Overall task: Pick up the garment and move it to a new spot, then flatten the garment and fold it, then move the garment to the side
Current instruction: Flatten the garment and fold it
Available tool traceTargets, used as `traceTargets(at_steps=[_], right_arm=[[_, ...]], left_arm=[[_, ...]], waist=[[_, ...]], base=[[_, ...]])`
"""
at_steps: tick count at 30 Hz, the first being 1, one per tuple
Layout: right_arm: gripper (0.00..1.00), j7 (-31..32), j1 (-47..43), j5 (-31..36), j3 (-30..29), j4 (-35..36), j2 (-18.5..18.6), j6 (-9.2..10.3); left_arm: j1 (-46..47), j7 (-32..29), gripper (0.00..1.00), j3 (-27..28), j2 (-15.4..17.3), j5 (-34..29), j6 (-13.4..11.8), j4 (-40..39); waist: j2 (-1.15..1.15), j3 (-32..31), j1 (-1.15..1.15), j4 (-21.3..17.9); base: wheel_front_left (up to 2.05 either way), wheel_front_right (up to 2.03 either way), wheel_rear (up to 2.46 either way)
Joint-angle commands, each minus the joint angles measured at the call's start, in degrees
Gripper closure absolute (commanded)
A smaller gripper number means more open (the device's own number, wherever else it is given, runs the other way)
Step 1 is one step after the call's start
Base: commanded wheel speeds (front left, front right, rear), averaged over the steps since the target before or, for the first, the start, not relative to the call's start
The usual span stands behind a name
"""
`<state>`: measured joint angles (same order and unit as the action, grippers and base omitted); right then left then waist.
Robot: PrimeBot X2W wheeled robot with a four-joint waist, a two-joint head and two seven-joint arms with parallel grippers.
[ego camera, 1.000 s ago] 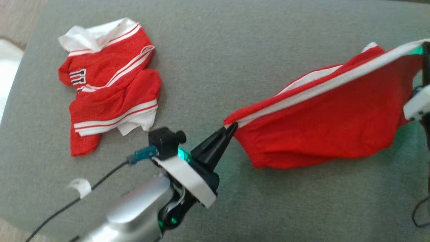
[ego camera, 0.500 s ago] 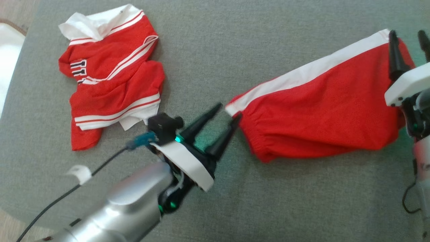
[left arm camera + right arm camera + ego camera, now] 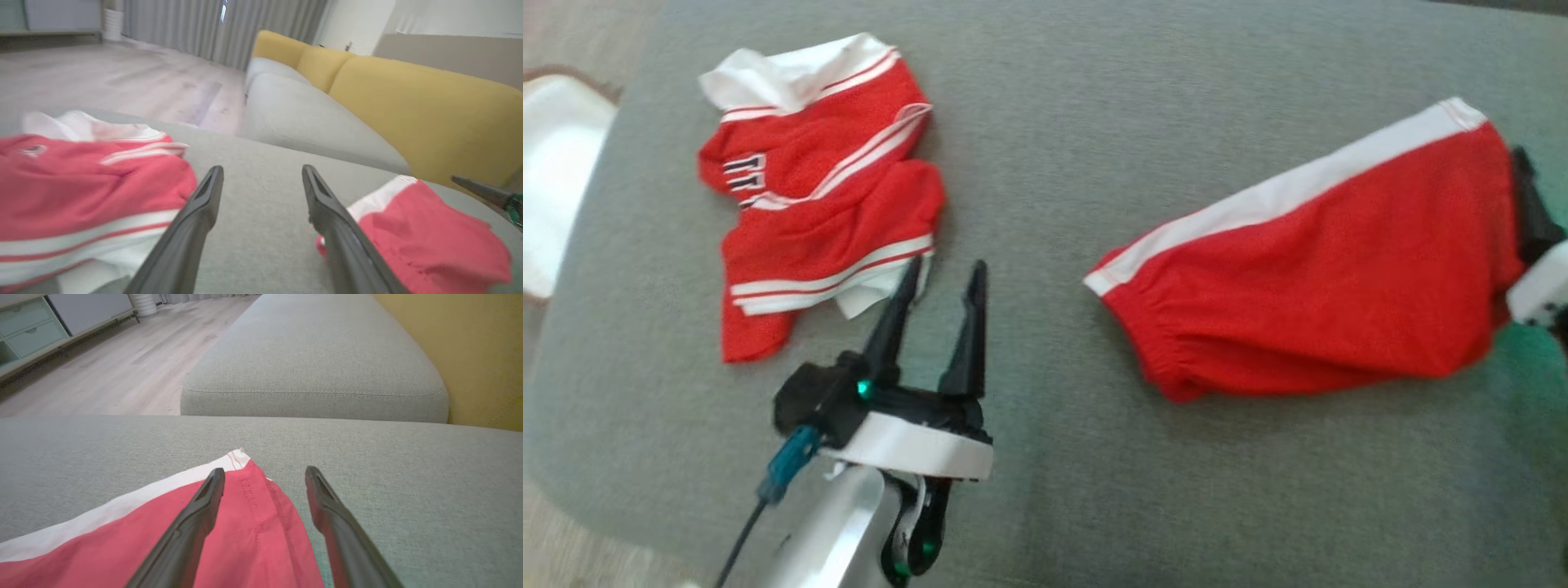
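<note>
The garment, red shorts [image 3: 1323, 269] with a white side stripe, lies spread on the grey cushion [image 3: 1094, 122] at the right. Nothing holds it. My left gripper [image 3: 946, 269] stands open well to the left of the shorts' waistband, its fingertips close to the hem of a crumpled red jersey [image 3: 817, 204]. The left wrist view has the open left gripper [image 3: 262, 169] over bare cushion, the jersey [image 3: 81, 183] on one side and the shorts [image 3: 416, 241] on the other. My right gripper [image 3: 264, 473] is open over the leg-end corner of the shorts [image 3: 253, 539]; one of its fingers [image 3: 1531, 204] pokes in at the right edge.
The cushion's rounded left edge drops to a wooden floor, where something white [image 3: 556, 163] lies. A second grey cushion [image 3: 314, 355] and a yellow sofa back [image 3: 408, 102] stand beyond. A cable [image 3: 743, 539] trails from my left wrist.
Both grippers opened and let go of the shorts, which dropped from hanging stretched to lying flat. My left gripper then drew back leftward toward the jersey. The head camera shifted a little.
</note>
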<state>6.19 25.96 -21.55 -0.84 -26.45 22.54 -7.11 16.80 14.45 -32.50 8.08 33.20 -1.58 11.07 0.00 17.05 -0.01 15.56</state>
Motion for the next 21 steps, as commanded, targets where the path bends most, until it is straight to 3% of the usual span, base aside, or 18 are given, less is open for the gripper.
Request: traceTargets(at_steps=[1,6,12,21], right_arm=[[0.0,0.86,-0.71,-0.3,-0.63,1.35,2.42,-0.37],[0.0,4.39,-1.52,-0.75,-2.74,-2.02,4.9,-0.37],[0.0,9.26,-2.48,-2.44,-3.34,-5.73,5.27,-0.37],[0.0,8.38,-1.19,0.68,-4.41,-10.06,5.51,-0.37]], left_arm=[[-1.32,0.54,0.0,5.08,-1.01,-4.35,-1.91,-4.48],[-7.69,0.54,0.0,10.63,-4.01,-11.86,-4.21,-10.74],[-10.89,0.54,0.0,11.91,-5.06,-14.41,-3.03,-12.48],[-10.8,0.54,0.0,12.05,-5.18,-17.0,-2.39,-12.85]], waist=[[0.0,-0.1,0.01,2.29],[0.0,0.34,0.01,5.55],[0.0,0.43,0.01,7.62],[0.0,0.22,0.01,7.08]], base=[[0.0,0.0,0.0],[0.0,0.0,0.0],[0.0,0.0,0.0],[0.0,0.0,0.0]])
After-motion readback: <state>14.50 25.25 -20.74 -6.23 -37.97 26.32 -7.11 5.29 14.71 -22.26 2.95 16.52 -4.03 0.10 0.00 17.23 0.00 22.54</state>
